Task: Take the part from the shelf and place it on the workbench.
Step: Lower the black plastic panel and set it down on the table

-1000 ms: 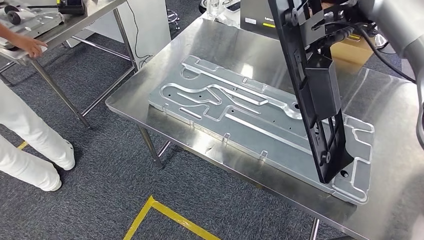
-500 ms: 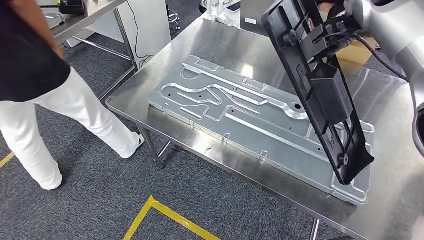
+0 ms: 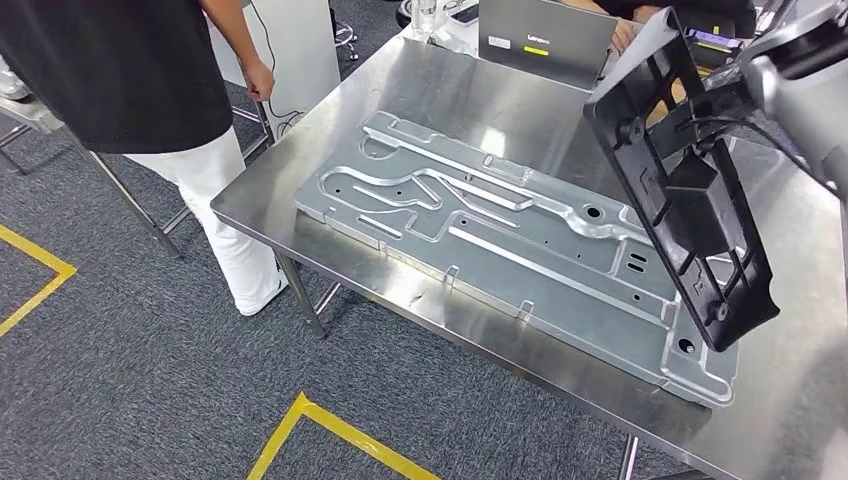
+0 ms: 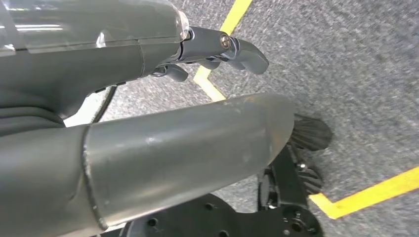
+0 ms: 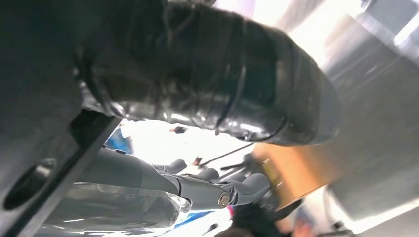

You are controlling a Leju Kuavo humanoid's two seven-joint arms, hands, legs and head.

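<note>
One long black part (image 3: 685,190) is hanging tilted over the bench (image 3: 450,90), its low end just above the grey plate (image 3: 480,235) lying there. The right hand (image 5: 217,190) is gripping it near the top; the left hand (image 4: 217,47) is hanging empty over the floor, fingers loosely apart. Lowering slowly, low end first, and laying it flat looks wise before letting go.

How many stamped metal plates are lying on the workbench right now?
1: a large stamped silver metal plate lies flat across the steel workbench, under the tilted black plastic frame part. Others may lie beyond the frame's edge.
</note>
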